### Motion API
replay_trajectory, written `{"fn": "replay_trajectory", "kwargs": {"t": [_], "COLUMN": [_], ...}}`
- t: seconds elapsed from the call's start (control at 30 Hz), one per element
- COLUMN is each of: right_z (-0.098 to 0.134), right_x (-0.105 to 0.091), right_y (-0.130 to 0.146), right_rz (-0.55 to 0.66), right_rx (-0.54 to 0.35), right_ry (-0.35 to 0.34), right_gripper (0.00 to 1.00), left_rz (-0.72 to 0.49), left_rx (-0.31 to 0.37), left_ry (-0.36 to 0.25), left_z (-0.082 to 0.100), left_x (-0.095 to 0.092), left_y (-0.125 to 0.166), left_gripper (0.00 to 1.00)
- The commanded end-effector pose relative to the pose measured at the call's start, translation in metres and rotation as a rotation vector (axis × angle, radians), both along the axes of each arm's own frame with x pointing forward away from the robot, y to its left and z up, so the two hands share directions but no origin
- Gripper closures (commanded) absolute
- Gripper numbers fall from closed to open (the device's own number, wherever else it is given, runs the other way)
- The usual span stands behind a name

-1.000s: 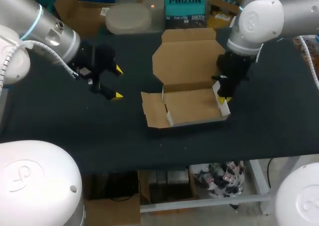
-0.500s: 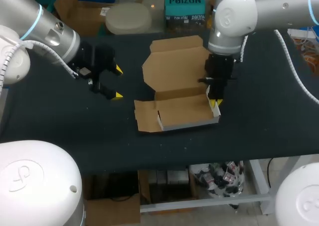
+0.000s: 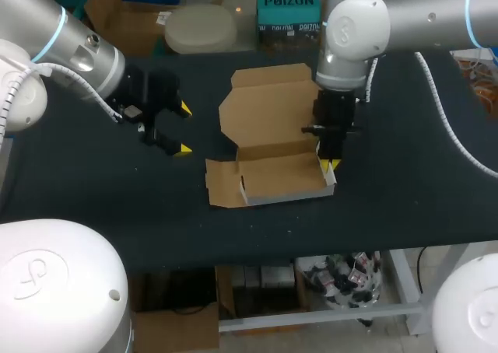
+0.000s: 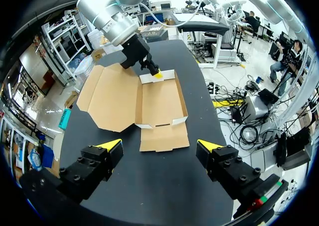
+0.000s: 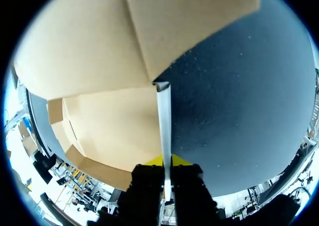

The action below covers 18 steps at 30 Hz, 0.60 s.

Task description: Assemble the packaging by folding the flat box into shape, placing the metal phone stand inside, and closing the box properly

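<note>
Right gripper (image 3: 330, 163): closed narrow on the box's end wall (image 5: 163, 131); the thin white-edged wall stands upright between its two yellow tips, one tip on each face.
Left gripper (image 3: 184, 128): spread wide, nothing between its fingers; held above bare bench (image 3: 405, 182).
Box (image 3: 272, 135): on the bench, partly formed. The shallow tray lies inward of the right gripper, which stands at one end of it.
Lid (image 3: 268, 112): open, laid back flat on the bench beyond the tray, just beside the right gripper.
End flap (image 3: 222, 183): unfolded, flat on the bench at the tray end away from the right gripper, on the side facing the left gripper.
Box relative to left gripper: ahead of it and apart; no contact. The flat end flap is the nearest part.
Tray interior: bare cardboard visible in the left wrist view.
</note>
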State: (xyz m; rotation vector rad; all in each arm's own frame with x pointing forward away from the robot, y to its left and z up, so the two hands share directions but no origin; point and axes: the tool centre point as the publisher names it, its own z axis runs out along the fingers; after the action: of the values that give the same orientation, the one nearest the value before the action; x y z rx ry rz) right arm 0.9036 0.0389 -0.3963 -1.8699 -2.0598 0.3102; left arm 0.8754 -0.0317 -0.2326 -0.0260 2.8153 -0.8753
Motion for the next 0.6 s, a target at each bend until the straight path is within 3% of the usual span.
{"fn": "replay_trajectory", "kwargs": {"t": [0.03, 0.2, 0.33, 0.6], "right_z": [-0.0029, -0.0051, -0.0055, -0.0074], "right_x": [0.0037, 0.0044, 0.0034, 0.0019], "right_y": [0.004, 0.0071, 0.0091, 0.0105], "right_rz": [0.005, 0.002, 0.0, -0.019], "right_rx": [0.001, 0.002, -0.004, -0.015], "right_ry": [0.011, 0.012, 0.006, -0.016], "right_gripper": [1.0, 1.0, 0.91, 0.85], "left_rz": [0.0, 0.0, 0.0, 0.0], "left_rx": [0.007, 0.007, 0.007, 0.007], "left_ry": [0.004, 0.004, 0.004, 0.004], "left_z": [0.0011, 0.0011, 0.0011, 0.0011], "left_x": [0.0006, 0.0006, 0.0006, 0.0006], "left_y": [-0.0007, -0.0007, -0.0007, -0.0007], "left_gripper": [0.0, 0.0, 0.0, 0.0]}}
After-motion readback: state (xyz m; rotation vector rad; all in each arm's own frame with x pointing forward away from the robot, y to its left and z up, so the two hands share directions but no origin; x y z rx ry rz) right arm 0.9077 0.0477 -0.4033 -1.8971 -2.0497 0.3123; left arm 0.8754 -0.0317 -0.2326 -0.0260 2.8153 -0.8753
